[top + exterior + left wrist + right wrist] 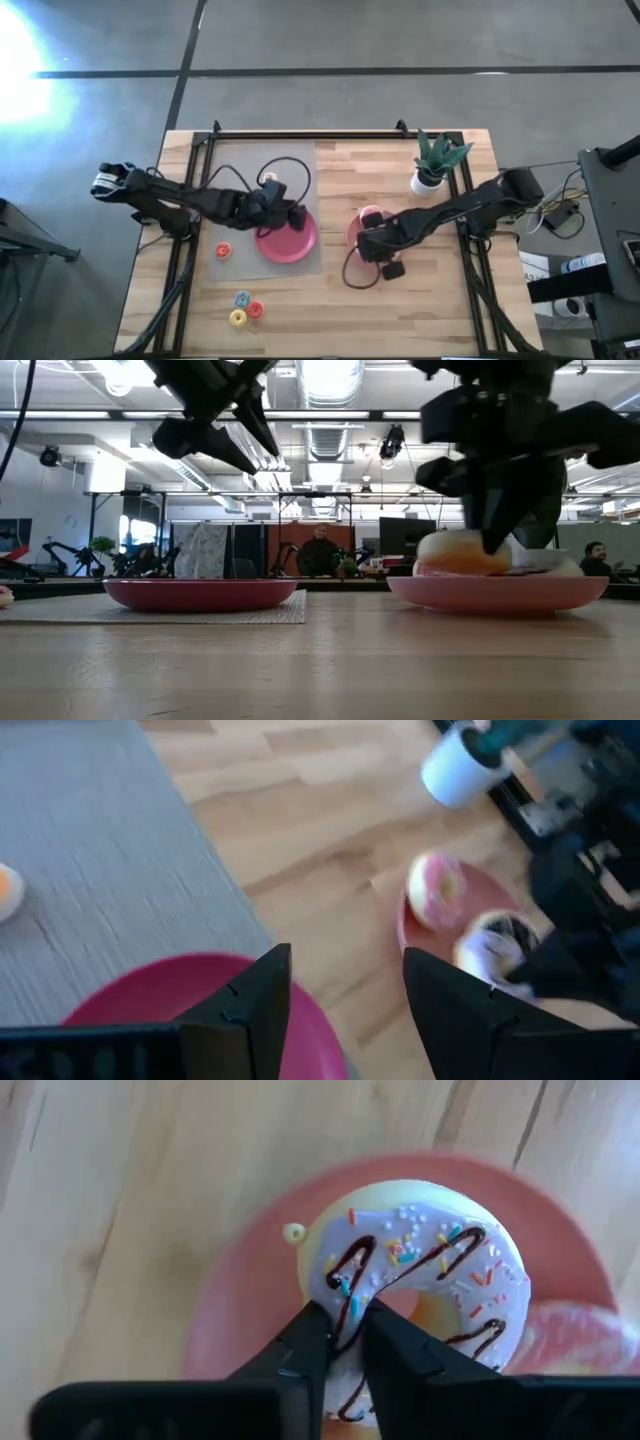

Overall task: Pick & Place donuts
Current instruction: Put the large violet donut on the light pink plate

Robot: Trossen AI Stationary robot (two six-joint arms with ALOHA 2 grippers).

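Your right gripper (345, 1342) is nearly shut over the sprinkled donut's (415, 1295) ring right under it on the plate (240, 1330), while your left gripper (345, 985) is hanging open, farther off.

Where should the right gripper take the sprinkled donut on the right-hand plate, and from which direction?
Grip the ring wall, one finger down the hole and one outside the rim, coming from straight above. The sprinkled donut lies flat, icing up, on the pink plate, so its hole opens upward. The right gripper is still above the near wall, nearly shut. The pink iced donut sits close beside it, so avoid that side.
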